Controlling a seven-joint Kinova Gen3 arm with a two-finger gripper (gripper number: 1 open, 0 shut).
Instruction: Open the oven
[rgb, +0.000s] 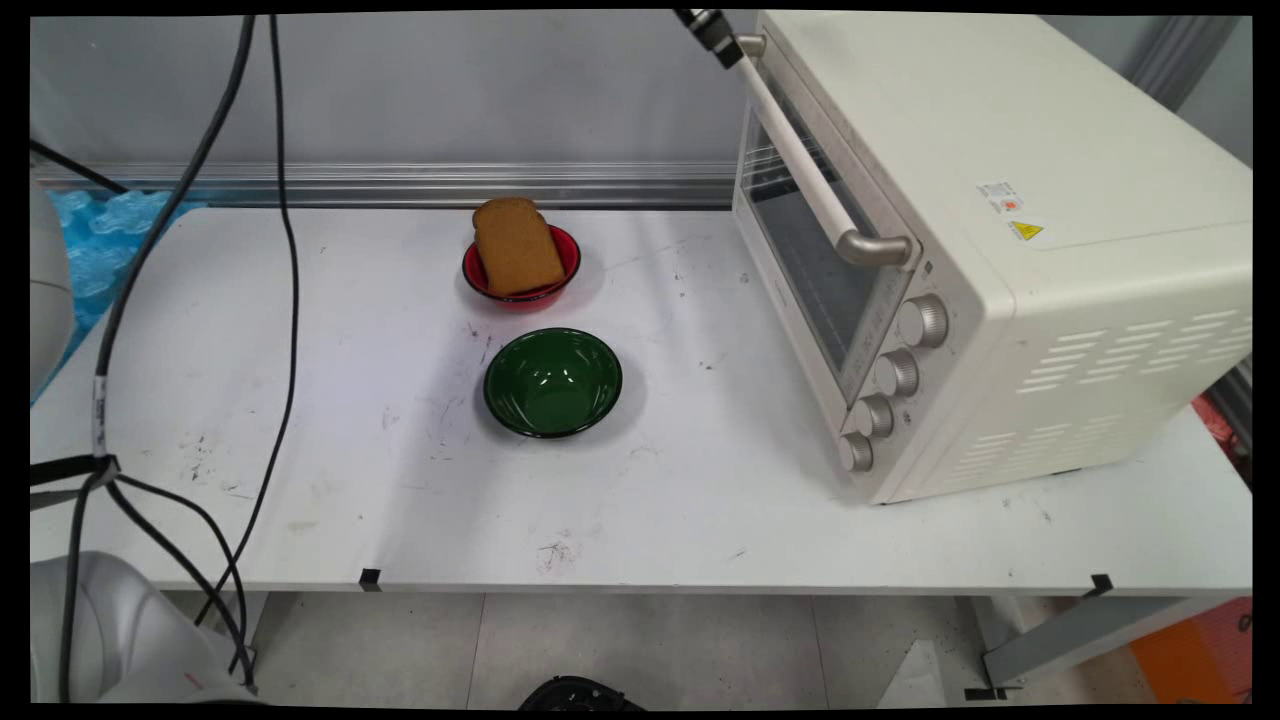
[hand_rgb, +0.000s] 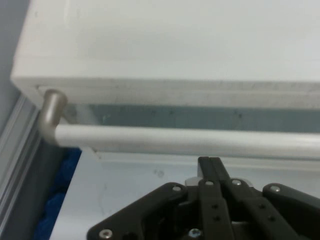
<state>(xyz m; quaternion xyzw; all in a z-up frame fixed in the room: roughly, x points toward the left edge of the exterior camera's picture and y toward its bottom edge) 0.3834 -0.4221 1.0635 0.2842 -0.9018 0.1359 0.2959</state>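
My gripper (rgb: 712, 30) hangs at the top edge of the main view, just beside the far end of the handle (rgb: 820, 190) of a cream toaster oven (rgb: 1000, 200) whose door is closed. In the hand view the gripper (hand_rgb: 210, 164) is shut with nothing between its fingers, and its tips sit close below the pale handle bar (hand_rgb: 190, 140), near the bar's metal end mount (hand_rgb: 50, 112). A slice of brown bread (rgb: 517, 245) leans in a red bowl (rgb: 530, 293) at the table's back middle. An empty green bowl (rgb: 553, 382) stands in front of it.
The oven fills the table's right side, with several knobs (rgb: 895, 375) down its front. Black cables (rgb: 285, 250) hang over the left part of the table. Blue bubble wrap (rgb: 100, 230) lies at the far left. An aluminium rail (rgb: 450, 185) runs along the wall.
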